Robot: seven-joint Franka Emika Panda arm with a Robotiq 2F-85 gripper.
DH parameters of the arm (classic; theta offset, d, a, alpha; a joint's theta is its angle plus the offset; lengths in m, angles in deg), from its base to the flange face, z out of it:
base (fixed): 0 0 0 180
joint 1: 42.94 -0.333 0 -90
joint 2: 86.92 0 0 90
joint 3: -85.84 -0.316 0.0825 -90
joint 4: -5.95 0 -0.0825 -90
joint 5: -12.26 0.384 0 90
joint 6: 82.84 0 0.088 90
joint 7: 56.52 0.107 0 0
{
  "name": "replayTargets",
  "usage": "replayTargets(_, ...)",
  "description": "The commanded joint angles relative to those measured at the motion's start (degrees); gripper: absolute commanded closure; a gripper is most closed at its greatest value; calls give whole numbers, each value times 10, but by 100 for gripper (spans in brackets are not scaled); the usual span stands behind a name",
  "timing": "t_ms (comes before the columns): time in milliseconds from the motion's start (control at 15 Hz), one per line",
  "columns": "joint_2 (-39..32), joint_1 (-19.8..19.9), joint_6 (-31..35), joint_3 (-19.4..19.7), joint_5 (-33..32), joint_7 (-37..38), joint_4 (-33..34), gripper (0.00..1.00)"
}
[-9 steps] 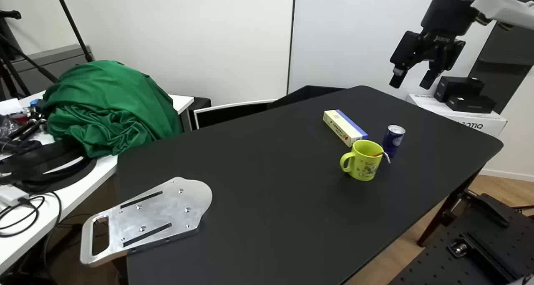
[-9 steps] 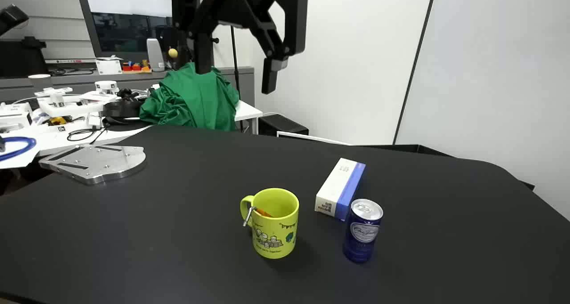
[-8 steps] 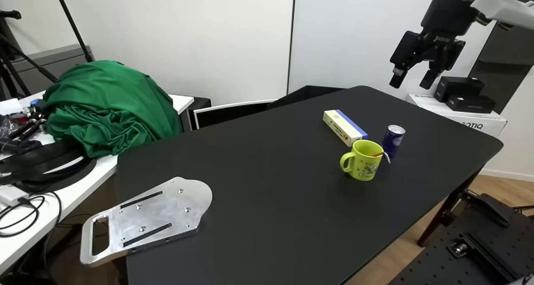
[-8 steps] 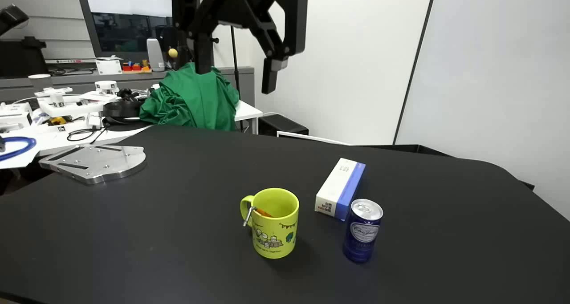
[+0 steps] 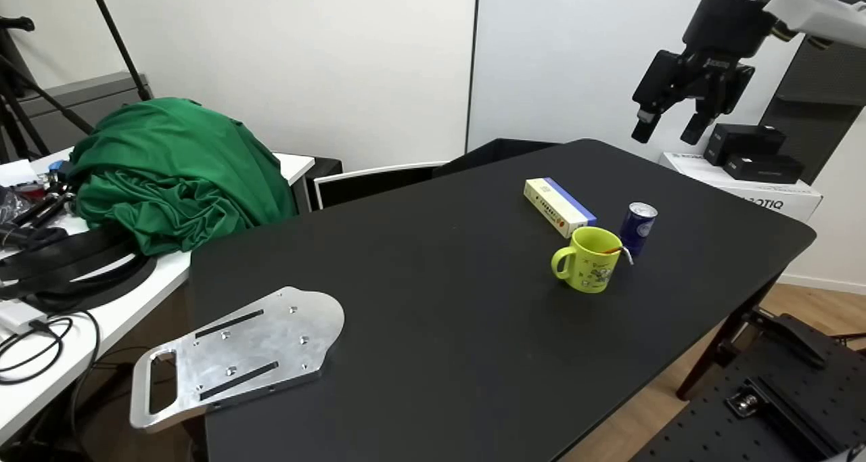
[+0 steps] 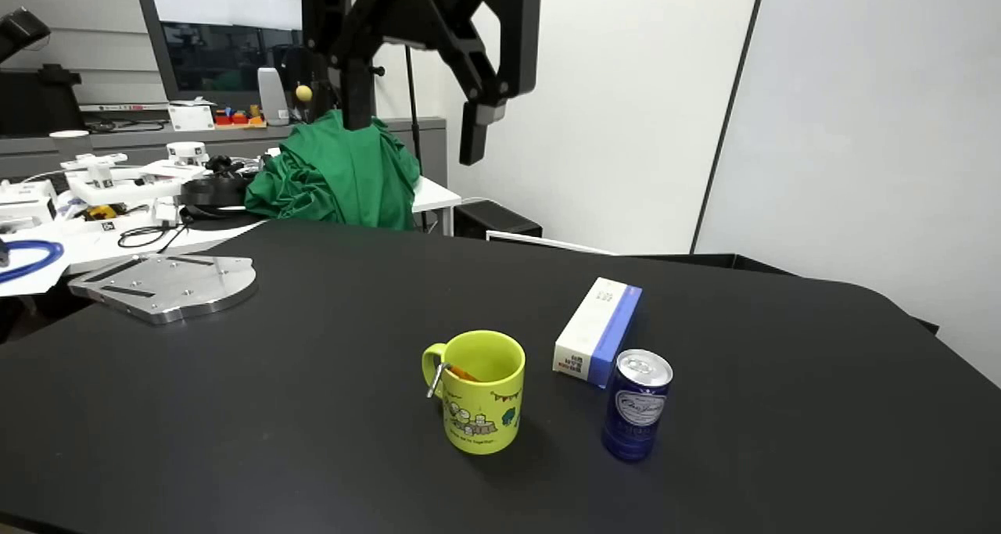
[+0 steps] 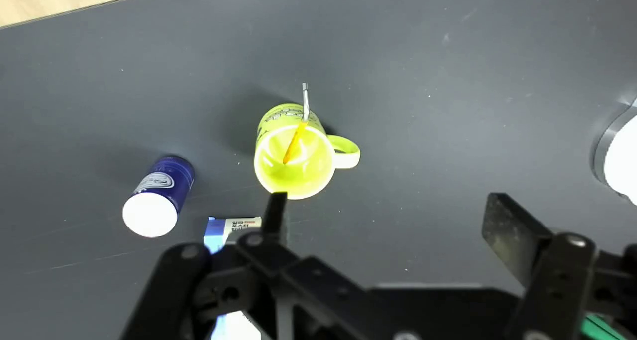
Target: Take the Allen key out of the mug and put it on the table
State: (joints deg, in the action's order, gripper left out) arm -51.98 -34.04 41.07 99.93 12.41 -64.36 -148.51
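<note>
The yellow-green mug [image 5: 587, 271] stands upright on the black table [image 5: 433, 327], and shows also in an exterior view [image 6: 481, 421] and the wrist view [image 7: 313, 168]. The Allen key [image 7: 296, 137] leans in the mug; its orange part lies inside and its bent silver end sticks out over the rim. The key also shows in both exterior views [image 5: 628, 255] [image 6: 439, 379]. My gripper [image 5: 668, 133] is open and empty, high above the table and apart from the mug. It also shows in an exterior view [image 6: 414, 137] and the wrist view [image 7: 387, 208], where the mug lies beyond the left finger.
A dark blue can [image 6: 637, 409] and a white-and-blue box [image 6: 598, 327] stand near the mug. A silver metal plate [image 5: 257, 347] lies at the table's far end from the can. A white desk [image 5: 128, 293] with a green cloth [image 5: 176, 171] is beside the table.
</note>
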Motion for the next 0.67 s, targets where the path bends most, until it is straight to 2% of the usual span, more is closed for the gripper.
replayTargets(0, -1, 6, -1, -6, 4, -3, 1, 0)
replayTargets(333, -32, 11, 64, -51, -30, 28, 9, 0)
replayTargets(600, -74, 16, 140, -105, -82, 74, 9, 0)
